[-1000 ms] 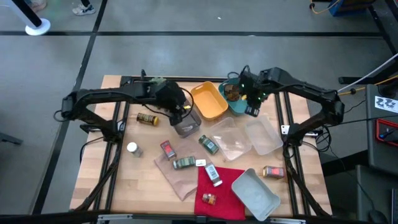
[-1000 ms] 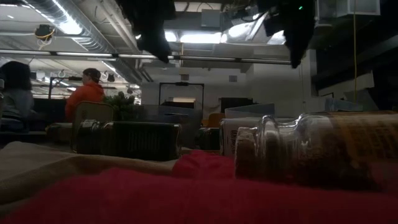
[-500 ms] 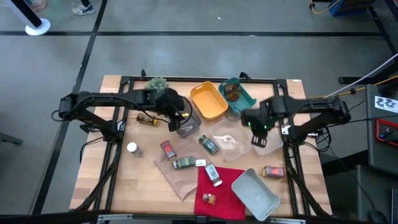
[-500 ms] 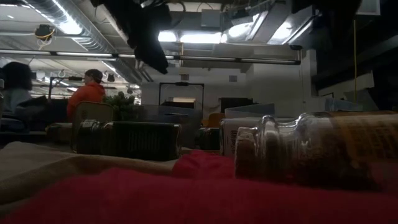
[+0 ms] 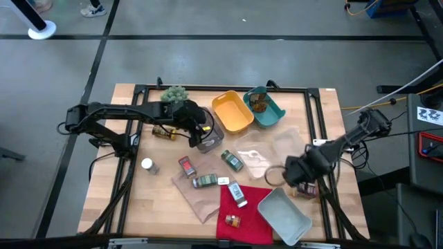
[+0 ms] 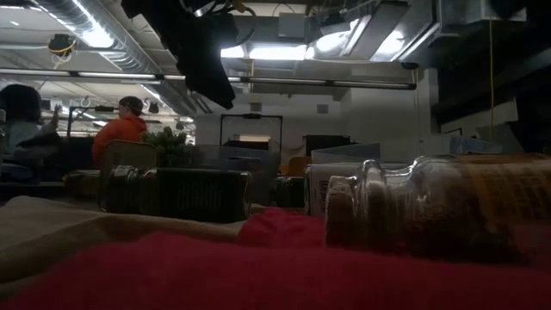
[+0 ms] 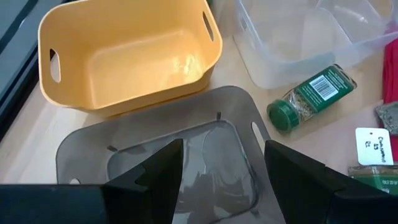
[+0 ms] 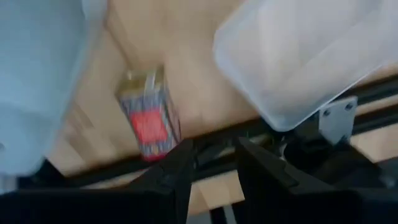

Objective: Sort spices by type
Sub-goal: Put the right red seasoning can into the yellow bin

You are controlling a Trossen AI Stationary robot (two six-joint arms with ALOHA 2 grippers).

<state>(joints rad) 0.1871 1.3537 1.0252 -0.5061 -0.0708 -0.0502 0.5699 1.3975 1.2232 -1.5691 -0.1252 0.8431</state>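
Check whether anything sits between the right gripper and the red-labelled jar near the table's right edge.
Nothing visible does. The right gripper hangs open above the red-labelled jar, which lies on bare wood between the pale blue tray and a clear tray. Neither tray covers the jar.

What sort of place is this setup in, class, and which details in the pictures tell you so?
Probably a robotics lab or workshop. Ceiling ducts and strip lights run overhead, a wooden table stands in a black metal frame on bare grey floor, and a person in orange sits in the background.
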